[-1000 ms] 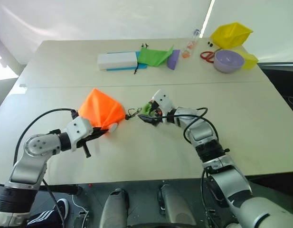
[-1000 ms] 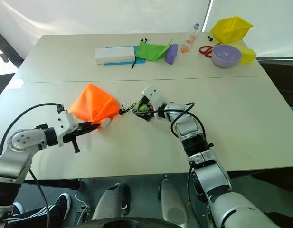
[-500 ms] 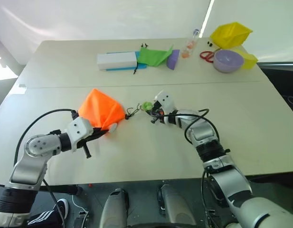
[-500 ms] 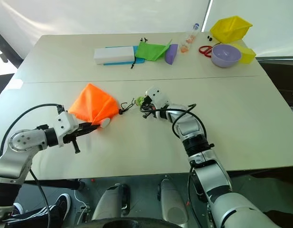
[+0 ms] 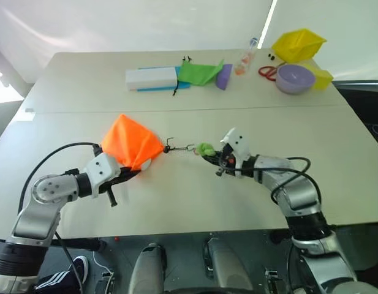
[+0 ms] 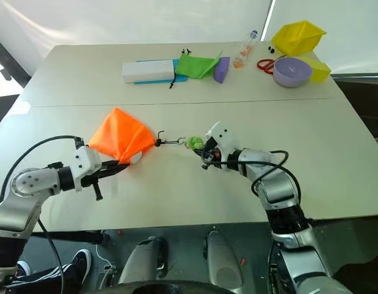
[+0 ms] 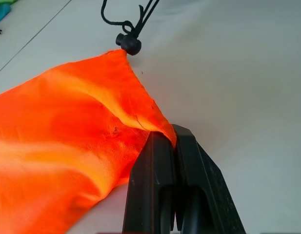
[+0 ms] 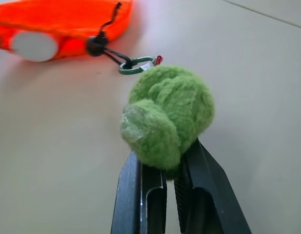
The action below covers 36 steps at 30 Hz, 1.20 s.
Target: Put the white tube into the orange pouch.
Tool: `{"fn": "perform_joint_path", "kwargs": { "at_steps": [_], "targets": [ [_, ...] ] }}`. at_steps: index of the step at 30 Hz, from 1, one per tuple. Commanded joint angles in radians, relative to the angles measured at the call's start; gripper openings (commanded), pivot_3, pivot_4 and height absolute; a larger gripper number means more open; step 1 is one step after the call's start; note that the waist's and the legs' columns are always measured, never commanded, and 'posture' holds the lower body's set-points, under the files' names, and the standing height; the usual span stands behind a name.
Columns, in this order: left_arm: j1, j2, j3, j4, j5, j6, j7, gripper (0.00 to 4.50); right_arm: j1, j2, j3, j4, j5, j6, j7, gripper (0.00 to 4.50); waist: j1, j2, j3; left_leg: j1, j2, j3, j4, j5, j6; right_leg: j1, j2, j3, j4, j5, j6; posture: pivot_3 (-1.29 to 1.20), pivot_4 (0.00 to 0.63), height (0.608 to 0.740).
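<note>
1. On the near half of the pale table point(image 5: 176, 202), the orange pouch point(image 5: 130, 143) lies puffed up like a little tent.
2. No words or brand names can be read on anything here.
3. The left gripper point(image 7: 175, 142) has its two black fingers squeezed together on a fold of the orange pouch.
4. The white tube point(image 8: 34, 46) shows as a round white end poking out of the orange pouch, close beside the left gripper.
5. The right gripper point(image 8: 170, 168) is closed tight on a fuzzy green ball point(image 8: 167, 117).
6. A dark cord point(image 5: 178, 147) with a green ring point(image 8: 136, 65) runs from the pouch's tied end to that ball, so the right gripper sits well apart from the tube.
</note>
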Motion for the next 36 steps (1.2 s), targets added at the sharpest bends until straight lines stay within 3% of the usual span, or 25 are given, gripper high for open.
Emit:
{"fn": "perform_joint_path", "kwargs": {
  "at_steps": [1, 9, 12, 18, 21, 25, 31, 36],
  "targets": [
    [0.006, 0.016, 0.024, -0.021, -0.034, -0.013, -0.026, 0.0, 0.044, -0.038, -0.042, -0.117, 0.053, 0.039, 0.003, 0.02, 0.0, 0.0, 0.0, 0.0, 0.0, 0.0, 0.0, 0.0, 0.0, 0.0, 0.0, 0.0, 0.0, 0.0, 0.0, 0.0, 0.15, 0.74],
    [0.018, 0.033, 0.019, -0.024, -0.066, 0.019, -0.072, 0.0, 0.112, -0.075, -0.071, -0.224, 0.134, 0.107, -0.014, 0.02, -0.001, 0.0, 0.0, 0.0, 0.0, 0.0, 0.0, 0.0, 0.0, 0.0, -0.001, 0.0, -0.001, 0.0, 0.0, 0.0, 0.15, 0.74],
    [0.019, 0.043, 0.019, -0.018, -0.066, 0.022, -0.094, 0.0, 0.166, -0.138, -0.074, -0.274, 0.162, 0.123, 0.022, 0.02, 0.003, 0.0, 0.0, 0.0, 0.0, 0.0, 0.0, 0.0, 0.0, 0.0, -0.001, 0.0, -0.001, 0.0, 0.0, 0.0, 0.15, 0.74],
    [0.013, 0.043, 0.018, -0.009, -0.093, 0.041, -0.122, 0.0, 0.146, -0.157, -0.072, -0.212, 0.135, 0.058, -0.017, 0.02, 0.001, -0.001, 0.0, -0.001, -0.001, 0.001, 0.001, 0.0, 0.0, 0.001, -0.002, 0.001, -0.002, -0.001, 0.0, 0.0, 0.15, 0.74],
    [-0.011, 0.034, 0.027, -0.001, -0.128, 0.061, -0.135, 0.83, 0.132, -0.15, -0.065, -0.203, 0.138, 0.051, -0.028, 0.0, 0.001, -0.001, 0.0, 0.0, -0.001, 0.0, 0.001, 0.0, 0.0, 0.0, -0.001, 0.0, -0.002, 0.0, 0.0, 0.0, 0.15, 0.74],
    [-0.002, 0.054, 0.033, -0.034, -0.193, 0.127, -0.179, 2.71, 0.135, -0.148, -0.039, -0.188, 0.121, 0.022, -0.034, 0.0, 0.002, -0.001, 0.0, 0.0, 0.0, 0.0, 0.001, 0.0, 0.0, 0.0, 0.0, 0.0, -0.002, 0.0, 0.0, 0.0, 0.15, 0.74],
    [-0.098, 0.068, 0.081, -0.033, -0.314, 0.251, -0.199, 2.71, 0.117, -0.136, -0.022, -0.147, 0.106, -0.011, -0.045, 0.0, 0.004, -0.001, 0.0, -0.001, -0.001, 0.0, 0.001, 0.0, 0.0, 0.0, 0.0, 0.0, -0.001, 0.0, 0.0, 0.0, 0.15, 0.74],
    [-0.314, 0.058, 0.002, 0.089, -0.252, 0.244, -0.236, 2.71, 0.092, -0.113, -0.011, -0.109, 0.097, -0.033, -0.053, 0.0, 0.012, -0.001, 0.0, 0.0, -0.001, -0.001, 0.003, 0.0, 0.0, 0.002, 0.0, 0.0, -0.001, 0.0, 0.0, 0.0, 0.15, 0.74]
  ]
}}
